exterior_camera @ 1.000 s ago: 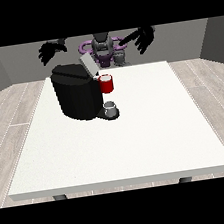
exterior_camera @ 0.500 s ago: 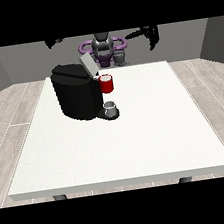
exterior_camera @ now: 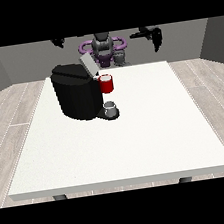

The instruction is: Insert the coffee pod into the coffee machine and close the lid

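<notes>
The black coffee machine [exterior_camera: 78, 96] stands on the table's far left part with its grey lid [exterior_camera: 87, 65] tilted up. A red thing at the machine [exterior_camera: 106, 84] sits at its front, above a grey cup [exterior_camera: 111, 108] on the base. The small grey thing behind the table's far edge, beside the robot's torso, is part of the robot. The hand at the view's right [exterior_camera: 154, 37] hangs high in the air, right of the torso, fingers pointing down and holding nothing. Only a small part of the hand at the view's left [exterior_camera: 57, 42] shows, high above the machine.
The white table [exterior_camera: 139, 145] stretches wide towards the camera in front of the machine. The robot's torso [exterior_camera: 103, 48] with its purple ring is behind the far edge. Grey floor lies on both sides.
The hand at the view's left has risen from beside the robot's head to the upper edge of the scene. The one at the view's right has turned its fingers downward. The machine has not moved.
</notes>
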You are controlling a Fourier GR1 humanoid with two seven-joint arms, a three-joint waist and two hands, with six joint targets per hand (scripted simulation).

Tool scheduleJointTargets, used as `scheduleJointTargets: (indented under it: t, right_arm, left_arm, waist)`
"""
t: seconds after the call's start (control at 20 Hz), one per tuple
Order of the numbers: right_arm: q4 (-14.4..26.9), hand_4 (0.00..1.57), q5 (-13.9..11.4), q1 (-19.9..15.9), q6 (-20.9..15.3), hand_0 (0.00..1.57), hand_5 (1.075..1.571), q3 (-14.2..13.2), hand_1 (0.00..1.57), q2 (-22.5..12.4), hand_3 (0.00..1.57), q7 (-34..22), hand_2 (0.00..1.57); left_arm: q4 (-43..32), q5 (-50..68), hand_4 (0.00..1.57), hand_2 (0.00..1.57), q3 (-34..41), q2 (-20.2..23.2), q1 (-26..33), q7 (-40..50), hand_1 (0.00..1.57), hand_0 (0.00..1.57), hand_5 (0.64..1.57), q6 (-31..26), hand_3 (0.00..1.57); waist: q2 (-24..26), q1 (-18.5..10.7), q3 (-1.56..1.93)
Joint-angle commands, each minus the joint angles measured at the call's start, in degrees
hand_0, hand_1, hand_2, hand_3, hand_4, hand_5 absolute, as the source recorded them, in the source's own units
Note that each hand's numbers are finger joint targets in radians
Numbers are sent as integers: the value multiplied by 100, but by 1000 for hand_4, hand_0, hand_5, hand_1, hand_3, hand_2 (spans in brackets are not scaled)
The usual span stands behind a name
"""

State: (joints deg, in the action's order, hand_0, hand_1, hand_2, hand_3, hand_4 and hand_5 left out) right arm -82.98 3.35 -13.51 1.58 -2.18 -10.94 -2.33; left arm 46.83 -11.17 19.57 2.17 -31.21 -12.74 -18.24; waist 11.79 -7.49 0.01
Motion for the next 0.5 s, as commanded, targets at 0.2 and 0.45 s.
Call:
scheduleJointTargets:
  t: [0.2, 0.45]
  right_arm:
    - [398, 0, -8, -320, -1, 0, 1571, -27, 0, 224, 0, -65, 0]
    - [1366, 0, 65, -598, 113, 0, 1571, -531, 0, -82, 0, 384, 0]
  left_arm:
    - [1341, 495, 222, 0, -435, -141, 770, 592, 0, 0, 1571, -155, 0]
    - [2007, 996, 0, 0, -1061, -210, 901, 1113, 0, 0, 1571, 253, 0]
  waist:
    - [-107, -192, 1]
    - [-358, -566, 4]
